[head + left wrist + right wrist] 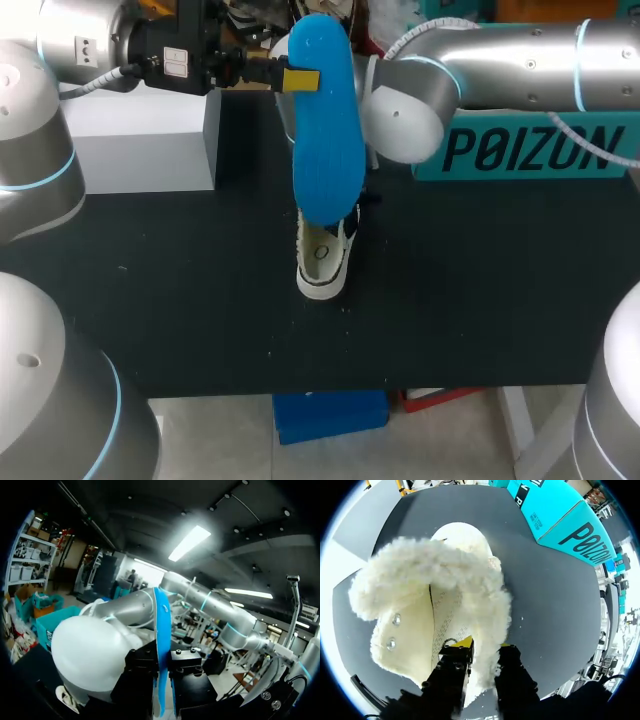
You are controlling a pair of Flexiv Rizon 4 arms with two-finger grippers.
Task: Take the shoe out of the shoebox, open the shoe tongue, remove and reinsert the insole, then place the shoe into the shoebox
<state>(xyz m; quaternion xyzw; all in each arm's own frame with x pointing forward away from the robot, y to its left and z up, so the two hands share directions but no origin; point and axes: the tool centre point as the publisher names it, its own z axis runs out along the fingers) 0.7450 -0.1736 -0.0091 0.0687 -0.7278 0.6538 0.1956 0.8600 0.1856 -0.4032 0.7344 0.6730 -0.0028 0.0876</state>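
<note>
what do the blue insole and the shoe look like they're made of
insole: bright blue, matte, dotted texture, probably foam. shoe: cream upper, smooth, maybe leather or synthetic, with shiny metal-looking eyelets; fluffy lining looks like fleece or faux shearling.

Head camera looks down on the table [150,280]; left wrist camera sights along the insole [161,645], right looks closely down on the shoe [445,595], both visible overhead.

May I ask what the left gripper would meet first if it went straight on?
Probably the right arm's white joint, just beyond the insole held by the left gripper; depth is unclear.
</note>
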